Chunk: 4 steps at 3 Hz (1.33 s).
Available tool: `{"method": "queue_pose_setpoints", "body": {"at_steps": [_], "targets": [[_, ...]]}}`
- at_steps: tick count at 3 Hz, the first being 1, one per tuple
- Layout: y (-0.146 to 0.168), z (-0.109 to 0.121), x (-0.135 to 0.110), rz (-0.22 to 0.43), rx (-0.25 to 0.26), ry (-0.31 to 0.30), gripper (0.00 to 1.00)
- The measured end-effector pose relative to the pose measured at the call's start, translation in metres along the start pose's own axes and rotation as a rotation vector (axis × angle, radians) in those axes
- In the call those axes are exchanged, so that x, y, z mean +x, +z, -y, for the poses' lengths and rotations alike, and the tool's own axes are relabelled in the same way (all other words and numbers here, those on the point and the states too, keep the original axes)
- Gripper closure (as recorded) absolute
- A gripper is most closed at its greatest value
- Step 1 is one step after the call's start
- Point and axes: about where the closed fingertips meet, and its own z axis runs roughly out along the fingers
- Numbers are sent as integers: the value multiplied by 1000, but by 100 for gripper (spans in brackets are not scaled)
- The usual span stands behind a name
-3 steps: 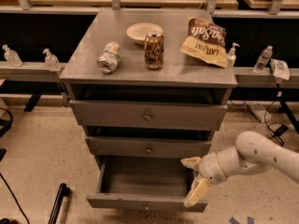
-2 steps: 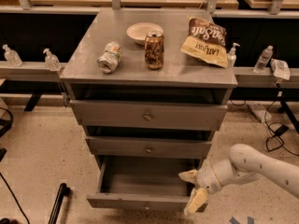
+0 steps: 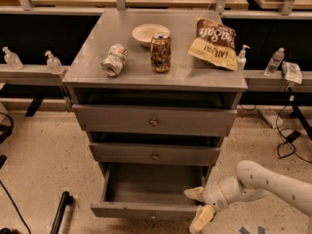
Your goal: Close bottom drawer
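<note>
The bottom drawer (image 3: 146,209) of the grey cabinet stands pulled out, its grey box empty and its slim front panel low in the camera view. My gripper (image 3: 198,207) is at the drawer's front right corner, at the end of the white arm (image 3: 273,183) coming in from the right. Its two pale fingers are spread apart, one finger (image 3: 194,194) just over the drawer's right edge and the other (image 3: 202,218) lower, in front of the panel. It holds nothing.
The middle drawer (image 3: 155,155) and top drawer (image 3: 154,122) are nearly shut. On the cabinet top are a white bowl (image 3: 149,33), a brown can (image 3: 160,52), a lying can (image 3: 113,60) and a chip bag (image 3: 214,44). Bottles line the side shelves. A black pole (image 3: 59,212) lies left on the floor.
My gripper and arm have moved lower and a little left, down to the drawer's front right corner. The drawer itself looks unmoved.
</note>
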Motion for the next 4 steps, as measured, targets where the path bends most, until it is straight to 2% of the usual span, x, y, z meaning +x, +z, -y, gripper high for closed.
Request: {"method": "queue_pose_setpoints", "body": {"at_steps": [1, 2, 3, 4], "targets": [[14, 12, 20, -1, -58, 62, 0], [46, 48, 86, 4, -189, 231, 0], [63, 66, 126, 14, -251, 326, 0], [64, 65, 123, 14, -246, 319, 0]]}}
